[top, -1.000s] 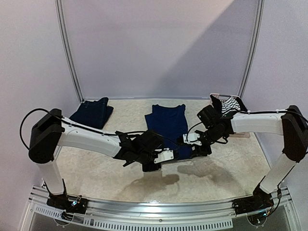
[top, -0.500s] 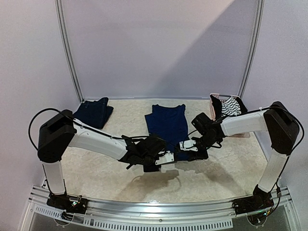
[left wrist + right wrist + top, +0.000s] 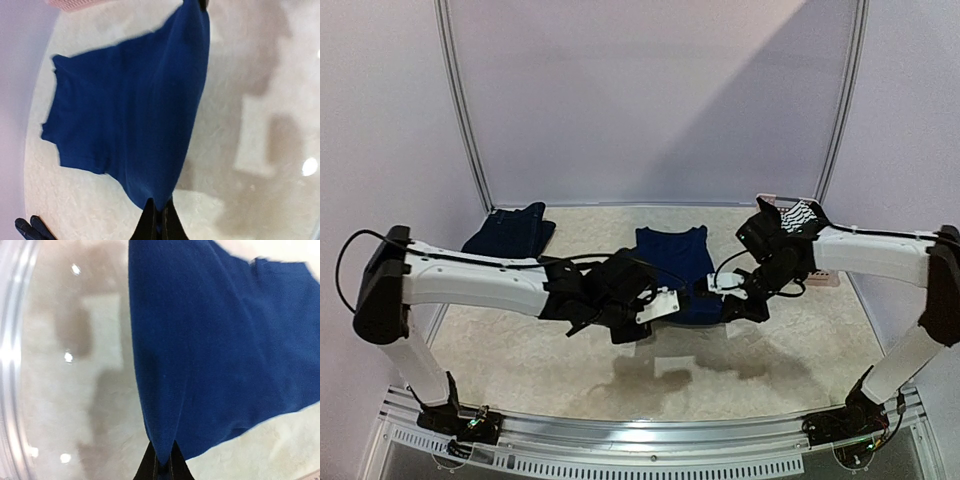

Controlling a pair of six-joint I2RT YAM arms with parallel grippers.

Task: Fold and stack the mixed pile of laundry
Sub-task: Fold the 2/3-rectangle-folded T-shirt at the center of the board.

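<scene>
Beige speckled table (image 3: 520, 350), arms reaching in from the near edge.

Large plain-backed navy T-shirt (image 3: 672, 255) lies mid-table. Its far part is flat and its near edge is raised off the surface, stretched between the two grippers. Judgement: holding both near corners keeps the hem taut and level so it can be carried over the far half as a fold.

Dark navy denim piece (image 3: 510, 232) sits folded at the far left, well apart, likely parked as the stack's start.

Small pink perforated plastic basket (image 3: 767, 203) is at the far right, with the black-and-white striped piece (image 3: 800, 215) in it, not yet handled.

Left gripper (image 3: 159, 220): fingers pinched together on one shirt corner.

Right gripper (image 3: 162, 462): likewise clamped on the other corner, cloth hanging away from it.
</scene>
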